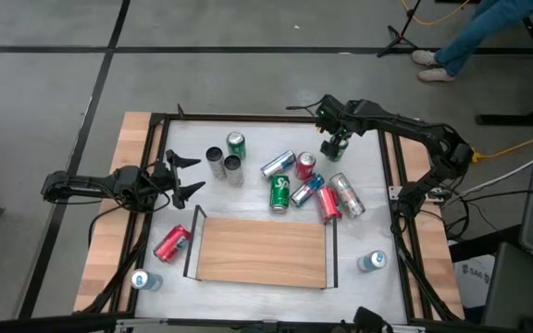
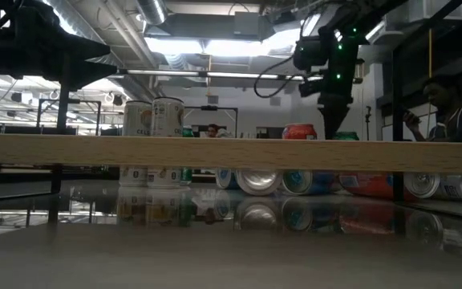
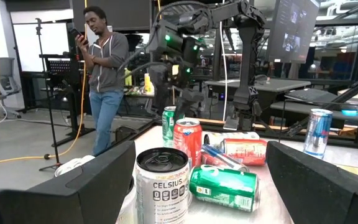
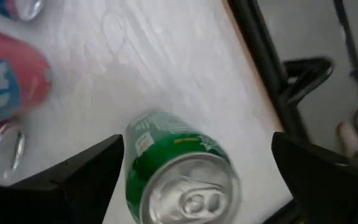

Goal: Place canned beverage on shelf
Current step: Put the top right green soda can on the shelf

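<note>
At 1 o'clock on the white bench (image 1: 248, 287), right claw (image 1: 336, 146) above an upright green aluminium can (image 4: 179, 171).
Reaching step: claw wide, holding nothing, must descend and close. Left claw (image 1: 185, 176) waits wide at 9 o'clock. Light-brown wooden shelf (image 1: 262, 252) with black end rails sits bare at 6 o'clock.

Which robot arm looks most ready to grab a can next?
Probably the right. The right gripper hangs open directly above an upright green can. The left gripper is open too, facing the silver cans, but not yet around one.
</note>
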Available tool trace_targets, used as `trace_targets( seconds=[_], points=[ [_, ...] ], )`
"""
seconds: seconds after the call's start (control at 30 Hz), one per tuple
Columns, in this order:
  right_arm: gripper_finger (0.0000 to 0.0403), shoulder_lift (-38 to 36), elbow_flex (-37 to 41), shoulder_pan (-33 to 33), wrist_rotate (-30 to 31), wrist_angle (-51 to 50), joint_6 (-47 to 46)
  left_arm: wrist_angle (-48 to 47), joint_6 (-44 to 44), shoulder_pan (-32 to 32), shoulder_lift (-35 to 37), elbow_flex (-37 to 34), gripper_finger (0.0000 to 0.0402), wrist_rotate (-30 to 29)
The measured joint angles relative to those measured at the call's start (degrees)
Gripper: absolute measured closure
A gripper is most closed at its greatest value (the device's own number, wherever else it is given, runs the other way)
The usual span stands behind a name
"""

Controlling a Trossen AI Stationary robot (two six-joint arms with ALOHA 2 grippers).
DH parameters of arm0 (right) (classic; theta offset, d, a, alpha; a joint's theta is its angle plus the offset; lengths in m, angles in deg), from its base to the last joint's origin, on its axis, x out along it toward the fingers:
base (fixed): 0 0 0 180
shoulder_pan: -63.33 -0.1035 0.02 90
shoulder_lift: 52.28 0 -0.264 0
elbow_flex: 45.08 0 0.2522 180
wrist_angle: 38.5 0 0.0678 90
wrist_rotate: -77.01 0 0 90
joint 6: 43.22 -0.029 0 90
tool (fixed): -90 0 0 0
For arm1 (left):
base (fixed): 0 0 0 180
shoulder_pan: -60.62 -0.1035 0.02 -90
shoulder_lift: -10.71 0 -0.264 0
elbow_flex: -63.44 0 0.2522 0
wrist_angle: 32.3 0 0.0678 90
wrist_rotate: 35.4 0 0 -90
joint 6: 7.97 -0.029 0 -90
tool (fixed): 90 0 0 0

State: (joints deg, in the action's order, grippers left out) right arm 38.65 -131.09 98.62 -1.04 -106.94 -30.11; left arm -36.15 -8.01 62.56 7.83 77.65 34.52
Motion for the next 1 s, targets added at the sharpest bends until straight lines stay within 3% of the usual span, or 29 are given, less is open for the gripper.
trace_targets(
  seconds=[0.27,0.57,1.0],
  points=[
    [0.0003,-0.1,-5.7,0.0,-4.6,-11.2,21.5,0.0,0.0,0.0,0.0,0.0,0.0047,0.0],
    [0.0003,-0.1,-5.8,0.1,-5.0,-12.1,34.8,0.0,0.0,0.0,0.0,0.0,0.0047,0.0],
    [0.0003,-0.1,0.0,0.1,-2.3,-8.3,39.4,0.0,0.0,0.0,0.0,0.0,0.0047,0.0]
  ],
)
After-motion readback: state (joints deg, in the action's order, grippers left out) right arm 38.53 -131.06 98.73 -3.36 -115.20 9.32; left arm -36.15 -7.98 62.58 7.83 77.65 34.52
